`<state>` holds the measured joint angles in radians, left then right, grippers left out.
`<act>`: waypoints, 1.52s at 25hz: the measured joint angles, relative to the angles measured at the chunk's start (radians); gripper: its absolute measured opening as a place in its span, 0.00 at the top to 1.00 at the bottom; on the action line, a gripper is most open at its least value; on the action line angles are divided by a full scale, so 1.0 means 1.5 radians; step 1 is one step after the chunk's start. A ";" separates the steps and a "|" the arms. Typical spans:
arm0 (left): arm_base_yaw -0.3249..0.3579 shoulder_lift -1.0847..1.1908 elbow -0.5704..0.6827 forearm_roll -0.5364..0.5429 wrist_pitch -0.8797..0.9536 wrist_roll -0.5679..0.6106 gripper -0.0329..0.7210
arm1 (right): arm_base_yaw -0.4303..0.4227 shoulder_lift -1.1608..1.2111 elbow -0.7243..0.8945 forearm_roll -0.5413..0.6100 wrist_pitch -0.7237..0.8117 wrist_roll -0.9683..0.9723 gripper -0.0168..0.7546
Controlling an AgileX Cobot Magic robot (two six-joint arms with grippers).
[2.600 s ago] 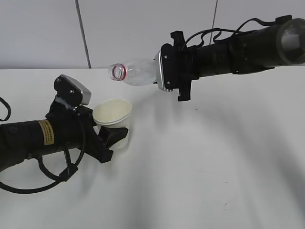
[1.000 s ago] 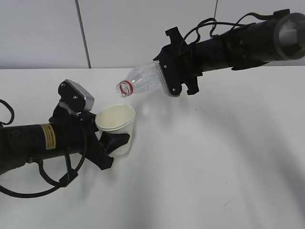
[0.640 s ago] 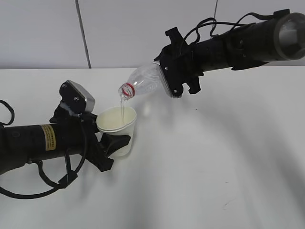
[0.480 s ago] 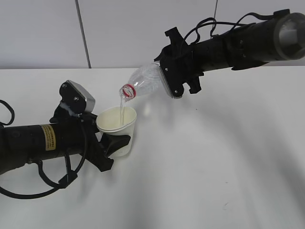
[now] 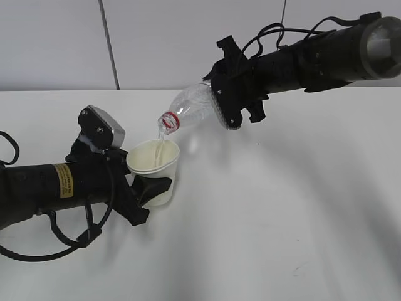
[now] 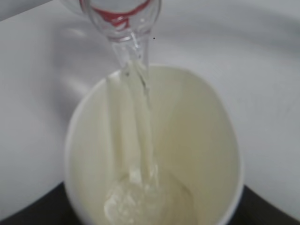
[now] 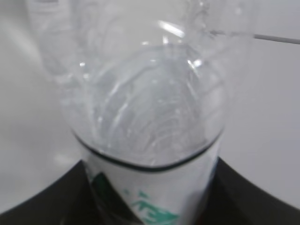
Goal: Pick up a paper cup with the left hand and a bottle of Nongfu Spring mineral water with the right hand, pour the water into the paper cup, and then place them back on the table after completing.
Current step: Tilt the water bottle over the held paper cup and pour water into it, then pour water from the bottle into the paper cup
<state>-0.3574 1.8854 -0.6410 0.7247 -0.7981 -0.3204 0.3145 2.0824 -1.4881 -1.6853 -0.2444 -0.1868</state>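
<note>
My left hand [image 5: 145,188], the black arm with the yellow sticker, is shut on a cream paper cup [image 5: 153,168] and holds it upright just above the white table [image 5: 282,213]. My right hand [image 5: 219,110] is shut on a clear Nongfu Spring bottle [image 5: 188,108] with a red neck ring, tilted mouth-down to the left over the cup. A thin stream of clear water [image 5: 160,145] runs from the mouth into the cup. In the left wrist view the stream [image 6: 140,117] falls into a small pool in the cup [image 6: 211,140]. In the right wrist view the bottle [image 7: 150,117] fills the frame.
A grey wall with a vertical seam [image 5: 108,44] stands behind the table. Black cables [image 5: 62,241] loop under the left arm at the front left.
The bottle has tipped further mouth-down over the cup, and water has begun to run from it into the cup. The cup and left arm shifted slightly right early, then held still.
</note>
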 joint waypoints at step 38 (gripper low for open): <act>0.000 0.000 0.000 0.001 0.004 0.000 0.43 | 0.000 0.000 0.000 0.000 0.012 -0.017 0.49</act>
<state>-0.3574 1.8854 -0.6410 0.7254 -0.7922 -0.3204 0.3145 2.0824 -1.4881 -1.6853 -0.2261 -0.2130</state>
